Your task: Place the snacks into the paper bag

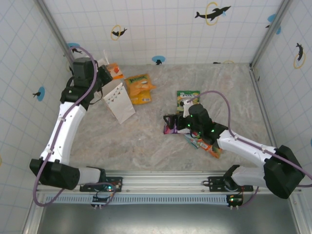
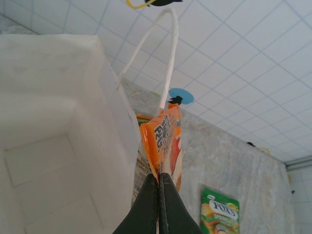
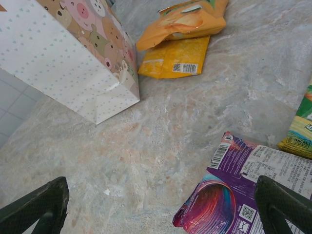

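Observation:
The white paper bag stands upright at the back left, and its open mouth lies close to my left gripper. That gripper is shut on an orange snack packet, held up beside the bag's rim and loop handle. My right gripper hangs open low over the table, with a purple packet lying near its right finger. From above, this gripper sits over the purple packet. Two orange-yellow packets lie right of the bag, and a green packet lies at centre.
Teal and orange packets lie under the right forearm. The bag's printed side faces the right gripper, with the orange-yellow packets beside it. Tiled walls close the back and both sides. A metal rail runs along the near edge.

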Robot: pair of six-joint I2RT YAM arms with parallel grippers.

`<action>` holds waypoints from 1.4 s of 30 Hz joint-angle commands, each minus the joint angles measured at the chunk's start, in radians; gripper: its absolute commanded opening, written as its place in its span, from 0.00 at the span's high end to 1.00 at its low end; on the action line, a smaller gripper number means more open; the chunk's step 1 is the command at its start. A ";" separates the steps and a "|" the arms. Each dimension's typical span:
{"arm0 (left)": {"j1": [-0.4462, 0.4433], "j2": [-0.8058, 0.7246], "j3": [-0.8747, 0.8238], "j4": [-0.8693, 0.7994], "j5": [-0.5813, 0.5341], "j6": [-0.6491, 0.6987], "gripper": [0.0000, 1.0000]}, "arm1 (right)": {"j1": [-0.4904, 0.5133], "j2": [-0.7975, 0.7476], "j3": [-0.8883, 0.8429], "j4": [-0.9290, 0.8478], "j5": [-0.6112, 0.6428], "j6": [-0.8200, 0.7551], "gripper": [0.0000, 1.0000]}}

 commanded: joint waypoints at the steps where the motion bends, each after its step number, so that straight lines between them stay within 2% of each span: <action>1: -0.004 -0.076 -0.067 0.172 0.109 -0.012 1.00 | 0.000 0.015 0.043 0.040 -0.004 -0.008 0.00; 5: -0.003 -0.082 -0.069 0.261 0.205 -0.036 1.00 | 0.002 0.018 0.049 0.047 -0.004 -0.004 0.00; 7: -0.004 -0.089 -0.055 0.271 0.208 -0.051 1.00 | 0.002 0.017 0.051 0.042 -0.003 -0.006 0.00; 20: -0.004 -0.170 0.007 -0.065 -0.109 -0.012 1.00 | 0.000 0.042 0.071 0.031 -0.018 -0.011 0.00; 27: -0.004 -0.102 0.014 -0.140 -0.151 0.021 1.00 | 0.001 0.072 0.090 0.036 -0.029 -0.013 0.00; 34: -0.004 -0.017 0.016 -0.104 -0.159 0.049 0.99 | 0.000 0.074 0.091 0.039 -0.029 -0.009 0.00; 36: -0.003 0.010 0.037 -0.111 -0.155 0.048 0.79 | 0.001 0.073 0.091 0.039 -0.026 -0.010 0.00; 37: -0.004 0.026 0.058 -0.121 -0.138 0.046 0.62 | 0.000 0.072 0.091 0.038 -0.026 -0.011 0.00; 38: -0.004 0.041 0.080 -0.133 -0.112 0.041 0.56 | 0.000 0.073 0.092 0.037 -0.024 -0.012 0.00; 42: -0.005 0.059 0.114 -0.133 0.007 0.005 0.54 | 0.000 0.070 0.093 0.035 -0.021 -0.016 0.00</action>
